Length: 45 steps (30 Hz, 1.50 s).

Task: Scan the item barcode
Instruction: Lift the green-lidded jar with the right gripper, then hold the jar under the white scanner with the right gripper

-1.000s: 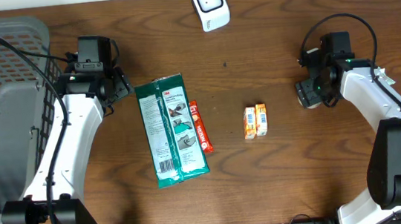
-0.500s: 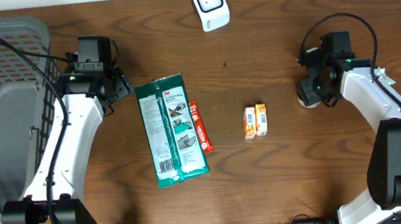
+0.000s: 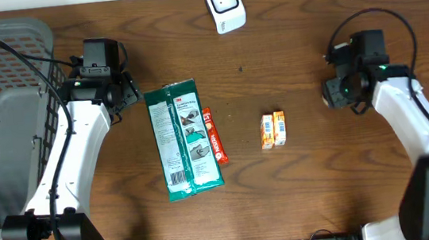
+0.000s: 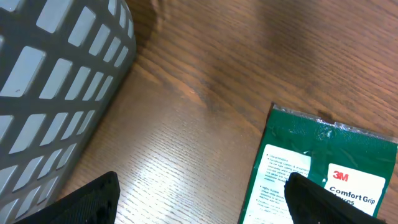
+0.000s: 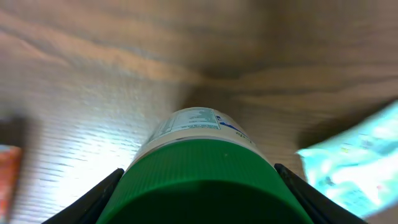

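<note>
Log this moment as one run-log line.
left gripper: jaws open, empty, by green 3M pack | right gripper: jaws closed on green-capped bottle | white scanner: apart from bottle, scan not yet done

Green-capped bottle [image 5: 198, 155], white label, gripped in right gripper [image 5: 199, 202]; white scanner [image 3: 224, 5] far table edge.

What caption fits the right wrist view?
Right tool grips a green-capped bottle, wood table behind.

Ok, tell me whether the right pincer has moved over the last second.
Yes. The right pincer has risen, farther from the table top.
</note>
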Tool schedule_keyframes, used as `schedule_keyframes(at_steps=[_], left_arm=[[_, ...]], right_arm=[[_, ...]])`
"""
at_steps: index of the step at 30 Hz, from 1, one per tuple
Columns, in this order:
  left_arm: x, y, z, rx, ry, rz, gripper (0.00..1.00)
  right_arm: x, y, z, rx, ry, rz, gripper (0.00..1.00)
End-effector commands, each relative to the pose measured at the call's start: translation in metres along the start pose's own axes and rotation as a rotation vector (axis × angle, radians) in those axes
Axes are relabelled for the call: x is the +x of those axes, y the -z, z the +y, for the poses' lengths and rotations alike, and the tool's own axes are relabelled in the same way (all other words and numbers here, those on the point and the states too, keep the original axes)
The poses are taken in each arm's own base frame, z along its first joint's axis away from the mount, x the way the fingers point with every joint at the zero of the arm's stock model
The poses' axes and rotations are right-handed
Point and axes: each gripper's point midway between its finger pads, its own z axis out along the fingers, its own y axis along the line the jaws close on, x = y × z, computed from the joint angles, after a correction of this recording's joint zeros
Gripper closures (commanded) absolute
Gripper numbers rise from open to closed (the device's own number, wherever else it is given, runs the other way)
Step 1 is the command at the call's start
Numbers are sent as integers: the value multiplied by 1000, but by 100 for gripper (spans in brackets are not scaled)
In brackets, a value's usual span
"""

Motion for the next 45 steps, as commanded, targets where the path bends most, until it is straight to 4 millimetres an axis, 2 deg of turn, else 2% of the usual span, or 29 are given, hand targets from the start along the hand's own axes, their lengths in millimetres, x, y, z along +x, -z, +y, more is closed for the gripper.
schedule_keyframes(at_steps=[1, 5, 8, 10, 15, 20, 24, 25, 28, 31, 36, 38, 41, 45], left_arm=[[-3, 1, 3, -17, -10, -11, 15], [-3, 1, 3, -17, -10, -11, 15], [-3, 1, 3, -17, -10, -11, 15], [-3, 1, 3, -17, -10, -11, 14], [-3, 1, 3, -17, -10, -11, 15], [-3, 1, 3, -17, -10, -11, 15], [-3, 1, 3, -17, -10, -11, 15], [-3, 1, 3, -17, -10, -11, 15], [-3, 1, 3, -17, -10, -11, 15], [-3, 1, 3, -17, -10, -11, 15], [-3, 1, 3, -17, -10, -11, 15], [-3, 1, 3, -17, -10, -11, 15], [-3, 1, 3, -17, -10, -11, 15], [-3, 1, 3, -17, -10, -11, 15]], right_arm=[[-23, 36, 12, -59, -89, -124, 57], [-42, 71, 39, -243, -218, -226, 69], [-53, 102, 67, -409, -238, -251, 67], [-58, 121, 77, -407, -210, -220, 63], [-82, 164, 98, -366, -133, -243, 72], [-117, 212, 129, -397, -85, -347, 72], [-139, 232, 153, -453, -88, -427, 77], [-145, 235, 157, -465, -94, -447, 82], [-161, 233, 167, -497, -131, -483, 87], [-178, 221, 171, -513, -166, -501, 99], [-225, 193, 176, -504, -167, -616, 99], [-244, 179, 173, -461, -157, -676, 99], [-275, 157, 175, -397, -50, -795, 99], [-313, 130, 170, -330, -74, -949, 99]])
